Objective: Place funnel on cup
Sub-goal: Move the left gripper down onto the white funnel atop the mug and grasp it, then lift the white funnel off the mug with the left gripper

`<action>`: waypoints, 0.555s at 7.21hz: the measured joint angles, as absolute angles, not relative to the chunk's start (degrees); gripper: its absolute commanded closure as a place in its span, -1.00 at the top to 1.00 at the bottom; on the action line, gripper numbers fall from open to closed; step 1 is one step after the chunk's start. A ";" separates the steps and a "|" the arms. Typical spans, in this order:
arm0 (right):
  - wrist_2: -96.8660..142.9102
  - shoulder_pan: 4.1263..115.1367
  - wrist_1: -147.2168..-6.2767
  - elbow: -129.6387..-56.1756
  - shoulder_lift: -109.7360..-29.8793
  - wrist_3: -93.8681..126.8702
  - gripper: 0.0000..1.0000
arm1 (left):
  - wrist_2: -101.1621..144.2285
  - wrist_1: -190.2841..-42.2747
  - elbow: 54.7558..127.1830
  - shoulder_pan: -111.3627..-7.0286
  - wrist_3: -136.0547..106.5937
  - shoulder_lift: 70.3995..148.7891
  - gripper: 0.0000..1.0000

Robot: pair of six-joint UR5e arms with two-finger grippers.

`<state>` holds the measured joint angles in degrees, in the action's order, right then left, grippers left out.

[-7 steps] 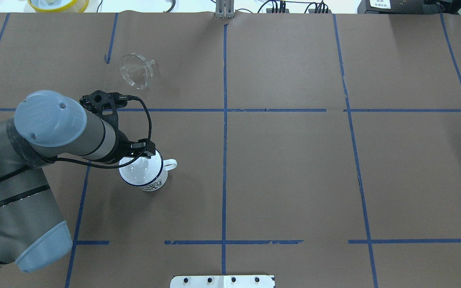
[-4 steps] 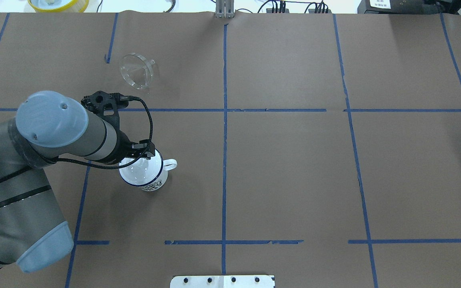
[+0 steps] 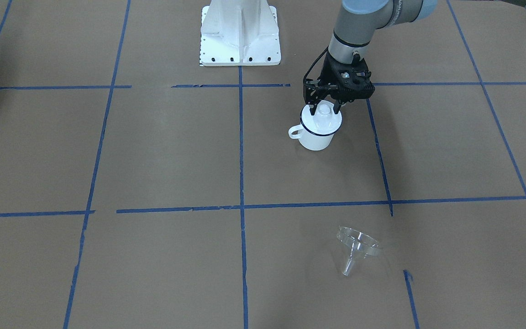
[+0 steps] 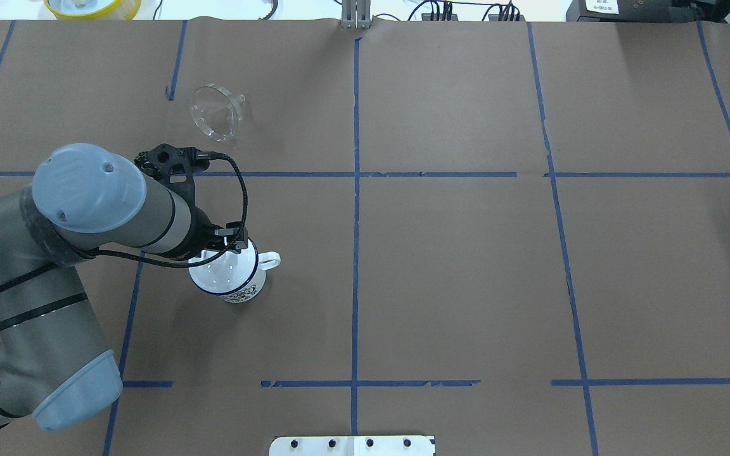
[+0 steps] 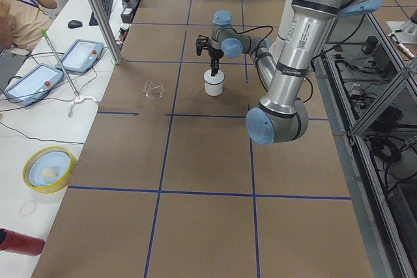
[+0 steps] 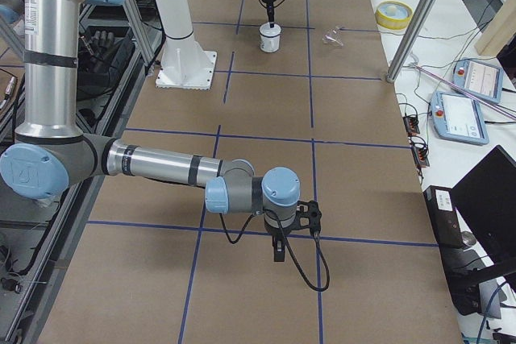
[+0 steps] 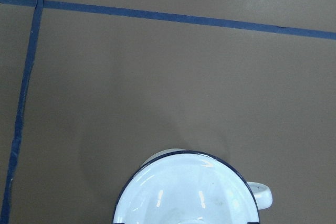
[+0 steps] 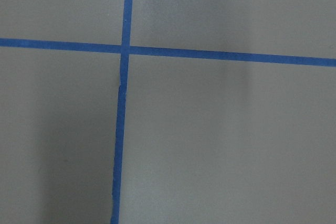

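Shifting left hand (image 3: 323, 109) at unmoved cup (image 3: 316, 137)

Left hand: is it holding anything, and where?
Cannot be told: the left hand straddles the knob of the lid on the cup, grip unclear.

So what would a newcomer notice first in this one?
The left arm's fingers straddle the knob of a white lid that caps the cup, in front of the robot's base on its left side. The clear funnel lies tipped over by itself, farther out from the robot and well apart from the cup.
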<state>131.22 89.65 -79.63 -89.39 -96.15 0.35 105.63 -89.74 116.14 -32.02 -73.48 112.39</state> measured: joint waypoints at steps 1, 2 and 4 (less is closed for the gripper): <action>131.22 89.65 -79.63 -89.39 -96.15 0.35 1.00 | 105.64 -89.74 115.96 -31.95 -73.48 112.62 -0.77; 131.22 89.65 -79.63 -89.39 -96.15 0.35 1.00 | 105.64 -89.72 115.91 -31.95 -73.48 112.71 -1.00; 131.22 89.65 -79.63 -89.39 -96.15 0.35 1.00 | 105.65 -89.58 116.13 -32.09 -73.39 112.56 -1.00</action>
<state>131.22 89.65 -79.63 -89.39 -96.15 0.35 105.65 -89.58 116.13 -32.09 -73.39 112.56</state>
